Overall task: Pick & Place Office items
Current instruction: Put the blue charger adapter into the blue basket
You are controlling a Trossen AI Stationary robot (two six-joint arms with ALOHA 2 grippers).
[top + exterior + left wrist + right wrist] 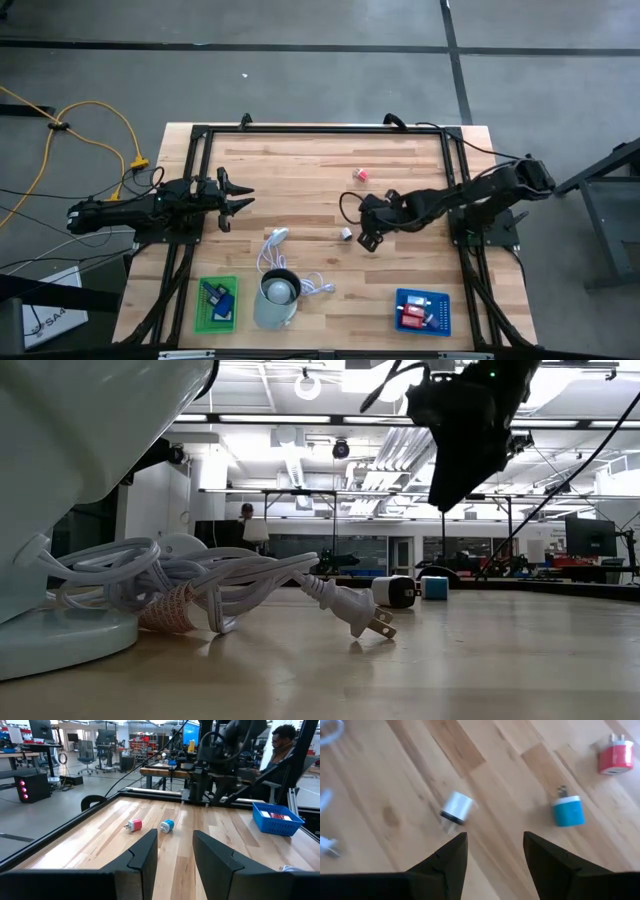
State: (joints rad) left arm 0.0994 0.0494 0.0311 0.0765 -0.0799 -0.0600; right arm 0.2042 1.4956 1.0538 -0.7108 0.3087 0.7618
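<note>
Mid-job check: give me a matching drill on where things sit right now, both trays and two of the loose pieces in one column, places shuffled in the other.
Things:
1. green tray
2. blue tray
3. white piece
4. red piece

Places:
A. at the table's near edge, on the right arm's side
B. alone on the wood, farthest from both trays
C. next to the cup, on the left arm's side
D. on the wood just ahead of the open right gripper

Pairs: 1-C, 2-A, 3-D, 4-B
</note>
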